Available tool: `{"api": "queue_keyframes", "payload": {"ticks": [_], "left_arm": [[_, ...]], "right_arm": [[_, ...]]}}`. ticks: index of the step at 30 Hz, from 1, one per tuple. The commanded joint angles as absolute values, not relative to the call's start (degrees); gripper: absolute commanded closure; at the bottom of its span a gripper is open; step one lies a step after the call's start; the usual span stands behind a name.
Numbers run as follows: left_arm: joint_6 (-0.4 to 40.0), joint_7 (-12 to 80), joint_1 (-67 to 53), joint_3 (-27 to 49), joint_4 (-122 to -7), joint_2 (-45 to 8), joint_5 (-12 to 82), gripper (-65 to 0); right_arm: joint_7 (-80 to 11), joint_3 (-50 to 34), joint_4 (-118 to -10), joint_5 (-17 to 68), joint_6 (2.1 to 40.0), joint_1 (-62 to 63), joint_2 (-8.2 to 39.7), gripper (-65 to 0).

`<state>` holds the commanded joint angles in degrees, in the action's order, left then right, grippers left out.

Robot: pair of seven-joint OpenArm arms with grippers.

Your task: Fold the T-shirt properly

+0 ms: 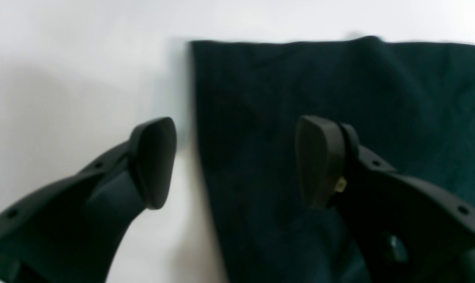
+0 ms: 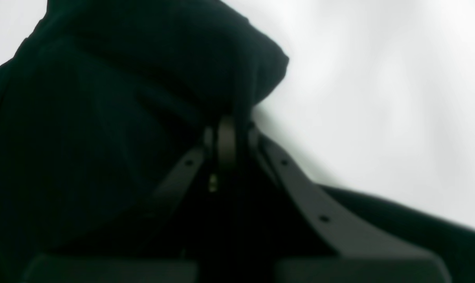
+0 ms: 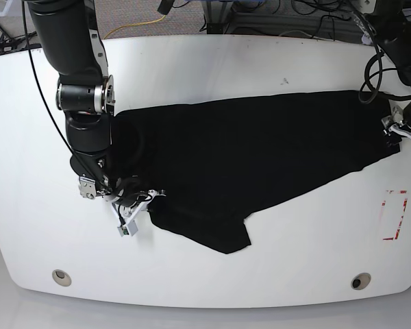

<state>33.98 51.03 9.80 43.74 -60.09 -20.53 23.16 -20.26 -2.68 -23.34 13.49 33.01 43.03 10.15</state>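
Left wrist view: left gripper (image 1: 237, 161) hanging wide open, gripping nothing, straddling the straight edge of the black T-shirt (image 1: 339, 90) on the white counter (image 1: 72, 78). Right wrist view: right gripper (image 2: 226, 135) pinching closed on a bunched fold of cloth. Base view: one shirt lying spread across the counter, two arms at opposite ends; folding is barely starting, most folds remaining.

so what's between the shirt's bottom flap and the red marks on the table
Only bare white table lies between the T-shirt flap and the red marks, as the base view shows.
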Motion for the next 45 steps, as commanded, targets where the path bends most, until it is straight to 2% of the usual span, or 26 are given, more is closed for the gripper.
{"api": "queue_keyframes", "payload": {"ticks": [3, 8, 11, 15, 21, 25, 31, 34, 37, 45], "left_arm": [[34.0, 51.0, 11.0, 41.4, -56.0, -20.6, 23.3, -29.7], [33.9, 46.1, 12.4, 40.7, -49.5, -20.8, 23.3, -9.7], [33.9, 45.5, 12.6, 40.6, -47.0, -20.9, 23.2, -3.6], [33.9, 45.7, 12.5, 39.1, -50.9, -21.0, 23.2, -1.3], [33.9, 48.7, 12.2, 36.2, -66.2, -20.5, 23.3, 0.0], [33.9, 50.0, 12.6, 34.4, -74.1, -20.4, 23.6, 0.0], [33.9, 52.2, 15.7, 32.2, -84.4, -20.4, 23.7, 0.0], [33.9, 54.4, 17.7, 32.4, -88.5, -20.4, 23.7, 0.0], [33.9, 56.5, 20.9, 32.3, -92.0, -20.4, 23.7, 0.0], [33.9, 61.0, 31.9, 32.1, -98.5, -20.7, 23.3, 0.0]], "right_arm": [[-20.4, -2.7, -23.3, 13.5, 33.0, 43.0, 10.2, 0.0], [-20.4, -2.7, -23.4, 13.5, 33.1, 43.0, 10.5, 0.0], [-20.6, -2.7, -25.7, 13.5, 33.1, 42.9, 10.5, 0.0], [-24.7, -2.7, -34.3, 13.5, 33.1, 40.0, 10.6, 0.0], [-31.3, -2.7, -50.5, 13.5, 32.7, 36.1, 11.9, 0.0], [-33.5, -3.0, -55.5, 13.5, 32.7, 35.7, 13.1, 0.0], [-38.0, -10.2, -60.5, 13.5, 33.2, 35.7, 15.9, 0.0], [-40.1, -12.3, -63.3, 13.5, 34.8, 36.2, 17.6, 0.0], [-42.2, -12.6, -67.0, 13.5, 35.9, 37.4, 19.4, 0.0], [-49.5, -12.5, -75.9, 13.6, 35.9, 44.1, 21.9, 0.0]]}}
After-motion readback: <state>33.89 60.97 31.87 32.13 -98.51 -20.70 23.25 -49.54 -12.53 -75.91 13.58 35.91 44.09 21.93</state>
